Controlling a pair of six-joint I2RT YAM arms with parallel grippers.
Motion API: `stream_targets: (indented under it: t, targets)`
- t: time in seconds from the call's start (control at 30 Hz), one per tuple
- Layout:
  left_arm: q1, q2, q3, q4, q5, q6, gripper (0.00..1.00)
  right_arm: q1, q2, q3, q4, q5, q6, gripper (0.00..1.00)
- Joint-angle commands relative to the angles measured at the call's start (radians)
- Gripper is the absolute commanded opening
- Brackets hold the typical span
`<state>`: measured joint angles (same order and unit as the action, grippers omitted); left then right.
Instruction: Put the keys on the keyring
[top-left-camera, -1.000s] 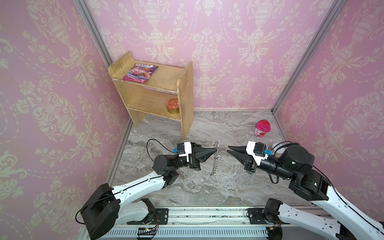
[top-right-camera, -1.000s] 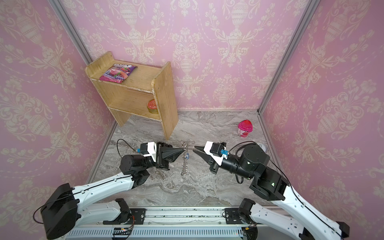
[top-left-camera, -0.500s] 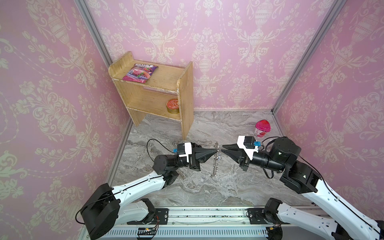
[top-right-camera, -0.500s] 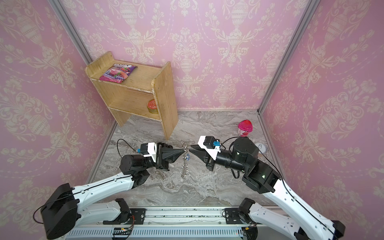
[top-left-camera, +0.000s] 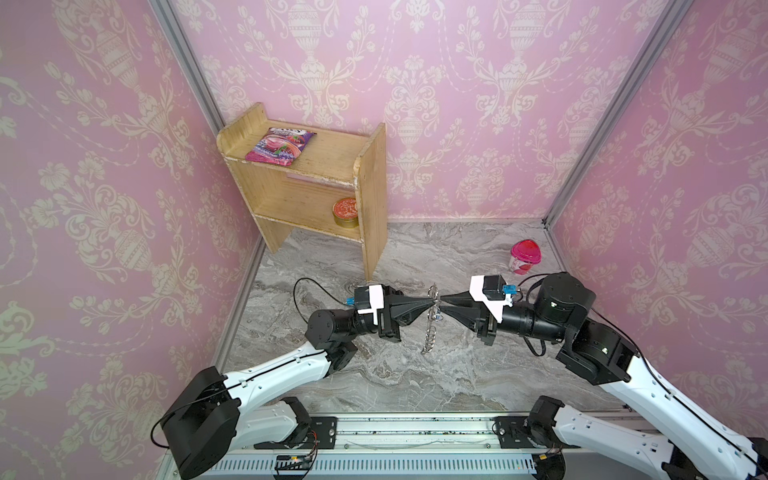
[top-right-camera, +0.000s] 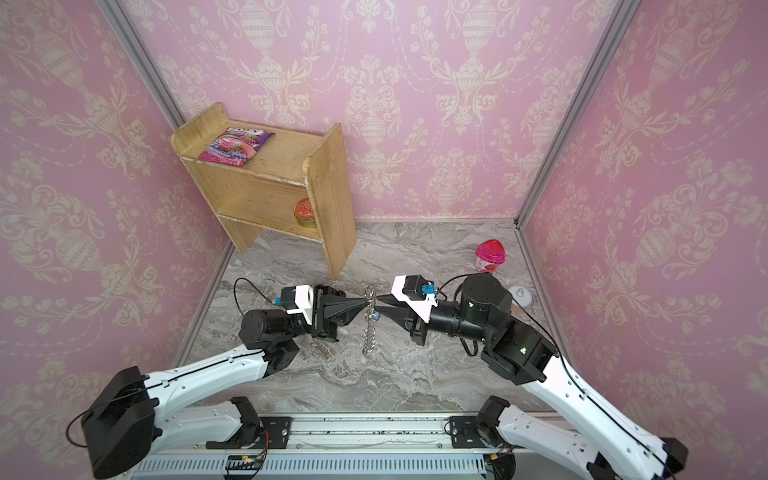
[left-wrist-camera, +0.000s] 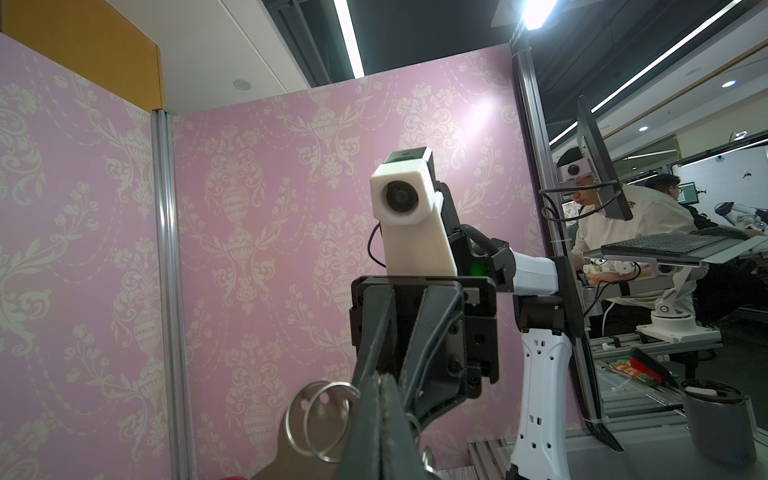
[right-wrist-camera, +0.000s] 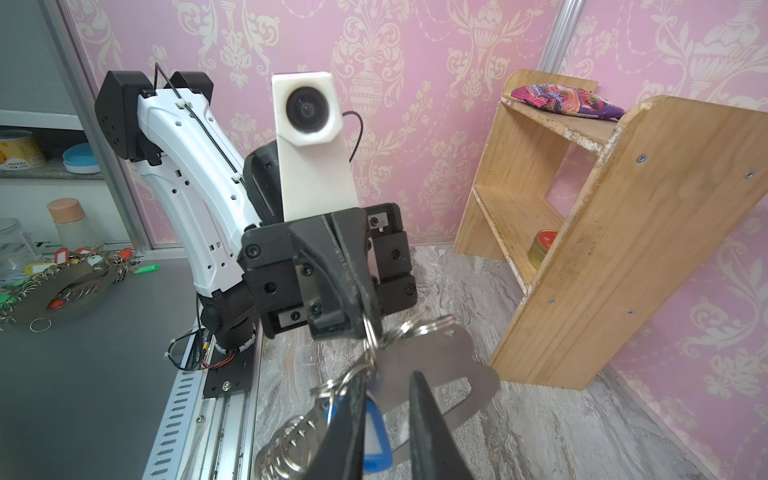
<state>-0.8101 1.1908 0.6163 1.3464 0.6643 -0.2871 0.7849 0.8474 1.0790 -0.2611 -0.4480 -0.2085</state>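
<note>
Since earlier, right pincer (top-left-camera: 441, 305) advanced to keyring (top-left-camera: 430, 332), jaws narrowly parted around keys (right-wrist-camera: 376, 432); left pincer (top-left-camera: 428, 302) gripped keyring.

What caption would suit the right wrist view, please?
Left gripper holds keyring plate; open right gripper at the blue key tag.

The keyring (right-wrist-camera: 436, 365) is a flat grey metal plate held upright, edge-on from above, with loose rings bunched along one edge. The keys (right-wrist-camera: 376, 432) have a blue tag with a pale label and hang right against that ringed edge.
</note>
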Motion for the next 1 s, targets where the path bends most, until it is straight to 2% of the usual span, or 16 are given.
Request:
stream_targets:
  t: [0.0,0.6,0.87,0.97]
  targets:
    - [-0.008,-0.024,-0.002,0.045,0.014,-0.018,0.00,-0.005,0.000,0.033,0.003,-0.029,0.011,0.21]
    - [-0.014,-0.014,0.001,0.043,0.027,-0.024,0.00,-0.005,-0.002,0.027,0.033,-0.047,0.021,0.13]
    - [-0.014,-0.011,0.001,0.043,0.032,-0.024,0.00,-0.005,0.005,0.024,0.037,-0.060,0.025,0.01]
    - [-0.015,-0.008,0.000,0.042,0.033,-0.024,0.00,-0.005,0.008,0.027,0.037,-0.073,0.026,0.00]
